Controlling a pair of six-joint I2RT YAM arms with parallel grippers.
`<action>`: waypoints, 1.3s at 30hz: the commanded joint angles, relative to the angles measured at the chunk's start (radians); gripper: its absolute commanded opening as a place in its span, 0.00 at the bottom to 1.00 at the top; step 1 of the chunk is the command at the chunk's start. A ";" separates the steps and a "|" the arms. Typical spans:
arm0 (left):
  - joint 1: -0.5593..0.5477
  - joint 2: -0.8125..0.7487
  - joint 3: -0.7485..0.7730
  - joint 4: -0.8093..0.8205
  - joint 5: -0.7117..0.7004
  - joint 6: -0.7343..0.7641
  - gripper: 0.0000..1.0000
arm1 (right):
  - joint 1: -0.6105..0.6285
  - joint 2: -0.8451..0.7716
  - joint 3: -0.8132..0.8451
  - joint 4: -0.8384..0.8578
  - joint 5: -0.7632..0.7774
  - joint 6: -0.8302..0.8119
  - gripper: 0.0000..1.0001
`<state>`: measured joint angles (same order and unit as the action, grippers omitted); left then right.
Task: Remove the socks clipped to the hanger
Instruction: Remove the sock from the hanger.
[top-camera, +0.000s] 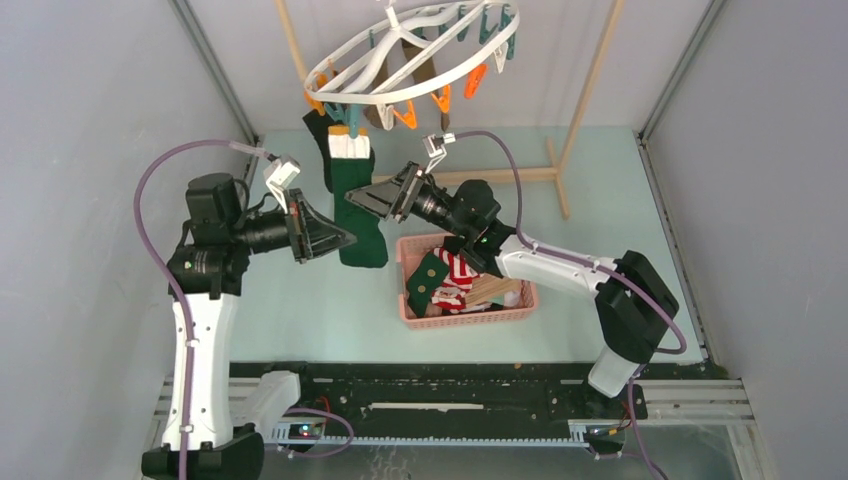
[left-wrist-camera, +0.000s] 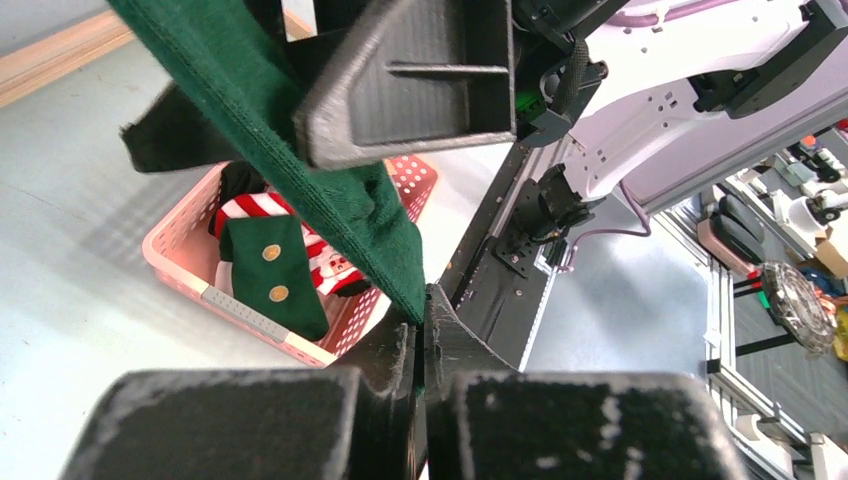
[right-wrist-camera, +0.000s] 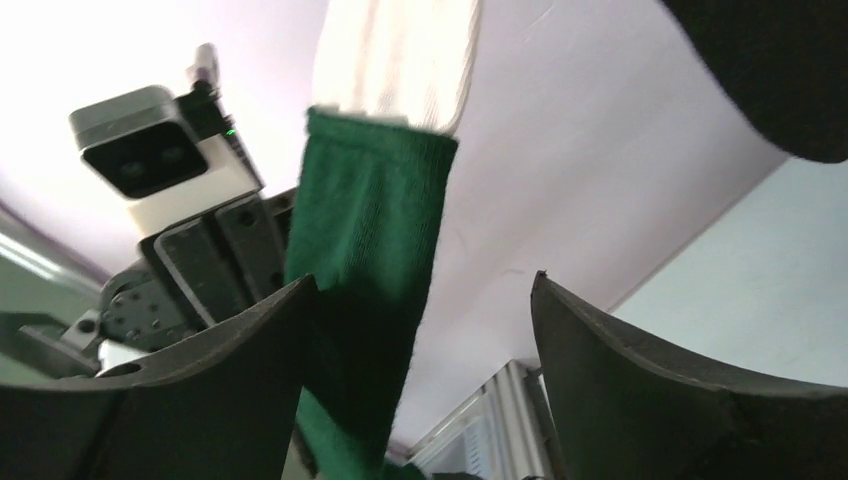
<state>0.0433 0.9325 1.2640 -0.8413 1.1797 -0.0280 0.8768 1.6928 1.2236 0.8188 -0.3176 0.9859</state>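
The dark green sock (top-camera: 360, 195) with a white cuff hangs cuff-up from the near side of the hanger (top-camera: 380, 62), its top at the teal and orange clothespins (top-camera: 345, 118) and its foot dangling above the table (top-camera: 600, 200). The white oval hanger hangs tilted above the far part of the table, with a black sock (top-camera: 322, 150) clipped just behind the green one and brownish socks (top-camera: 420, 62) showing through its ribs

The left gripper (top-camera: 350, 240) comes in from the left at the lower part of the sock. In the left wrist view its fingers (left-wrist-camera: 455, 340) are pressed together with the sock's edge (left-wrist-camera: 330, 190) pinched between them. The right gripper (top-camera: 352, 198) reaches in from the right, higher up the same sock. In the right wrist view its jaws stand wide apart and hold nothing; the green fabric (right-wrist-camera: 365, 230) hangs just beside the left-hand finger (right-wrist-camera: 240, 340)

Near the sock's toe, to its right, a pink basket (top-camera: 470, 318) sits on the table. It holds a green sock with two buttons (left-wrist-camera: 270, 275), a red-and-white striped sock (top-camera: 458, 270) and a tan one (top-camera: 490, 290). A light wooden rack (top-camera: 590, 90) stands at the back
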 joint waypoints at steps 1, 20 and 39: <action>-0.008 -0.031 -0.020 0.013 -0.002 -0.013 0.00 | -0.017 -0.028 0.074 -0.052 0.108 -0.087 0.89; -0.008 -0.034 -0.016 -0.021 -0.091 0.027 0.00 | -0.119 0.311 0.458 0.180 0.059 0.197 0.78; -0.008 -0.035 -0.008 -0.054 -0.101 0.075 0.00 | -0.139 0.495 0.626 0.361 0.080 0.469 0.49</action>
<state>0.0418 0.9134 1.2556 -0.8776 1.0676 0.0269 0.7395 2.1761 1.8095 1.1275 -0.2703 1.4029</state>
